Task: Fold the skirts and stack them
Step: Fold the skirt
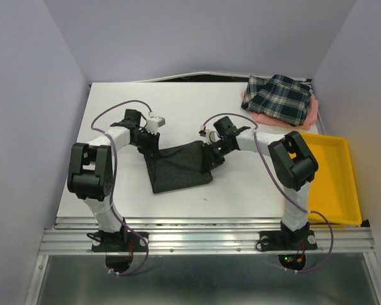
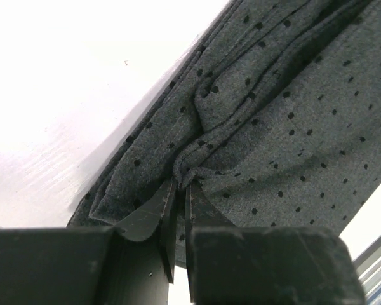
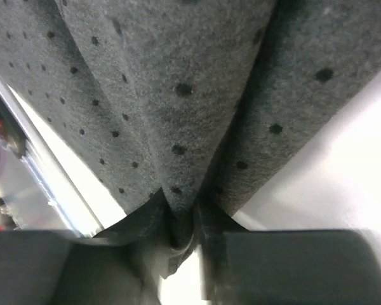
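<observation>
The charcoal dotted skirt [image 1: 178, 166] lies folded in the middle of the white table [image 1: 114, 178]. My left gripper [image 1: 149, 145] is shut on its far left corner, where the cloth [image 2: 241, 127] bunches between the fingertips [image 2: 181, 184]. My right gripper [image 1: 211, 152] is shut on its right edge, with a pinched fold of the cloth [image 3: 178, 127] rising from the jaws [image 3: 184, 213]. The plaid skirt [image 1: 279, 96] lies folded on the pink skirt [image 1: 308, 118] at the back right corner.
A yellow plastic tray [image 1: 333, 184] sits along the table's right edge. Grey walls close in the left, back and right sides. A metal rail [image 1: 203, 238] runs along the near edge by the arm bases.
</observation>
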`<act>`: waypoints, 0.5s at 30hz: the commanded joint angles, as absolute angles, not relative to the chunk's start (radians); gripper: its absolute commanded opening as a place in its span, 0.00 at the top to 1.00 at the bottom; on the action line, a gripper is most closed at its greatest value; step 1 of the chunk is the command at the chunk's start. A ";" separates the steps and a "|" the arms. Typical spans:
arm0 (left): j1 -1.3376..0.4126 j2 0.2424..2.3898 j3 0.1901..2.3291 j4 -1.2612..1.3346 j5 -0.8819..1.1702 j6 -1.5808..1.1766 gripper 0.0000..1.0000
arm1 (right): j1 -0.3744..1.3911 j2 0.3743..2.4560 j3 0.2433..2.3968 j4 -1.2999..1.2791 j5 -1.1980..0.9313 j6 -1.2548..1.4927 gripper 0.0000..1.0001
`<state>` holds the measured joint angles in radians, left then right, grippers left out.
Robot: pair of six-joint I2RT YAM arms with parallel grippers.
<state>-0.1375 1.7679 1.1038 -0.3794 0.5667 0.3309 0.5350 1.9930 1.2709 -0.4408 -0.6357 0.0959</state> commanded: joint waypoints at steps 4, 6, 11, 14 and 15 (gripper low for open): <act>-0.124 1.623 1.164 -0.431 0.621 0.377 0.48 | 0.526 1.912 1.330 -0.463 -0.678 0.106 0.41; -0.126 1.576 1.180 -0.439 0.612 0.390 0.40 | 0.526 1.905 1.359 -0.489 -0.666 0.104 0.35; -0.204 1.540 1.241 -0.460 0.491 0.515 0.32 | 0.517 1.902 1.449 -0.531 -0.532 0.107 0.25; -0.257 1.577 1.259 -0.463 0.459 0.544 0.33 | 0.508 1.931 1.495 -0.532 -0.477 0.111 0.25; -0.268 1.589 1.265 -0.462 0.453 0.555 0.33 | 0.508 1.957 1.508 -0.541 -0.479 0.110 0.26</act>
<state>-0.2096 1.5658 1.2312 -0.4343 0.5053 0.4675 0.5217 1.9560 1.4277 -0.5182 -0.5613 0.1104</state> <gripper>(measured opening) 0.673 0.751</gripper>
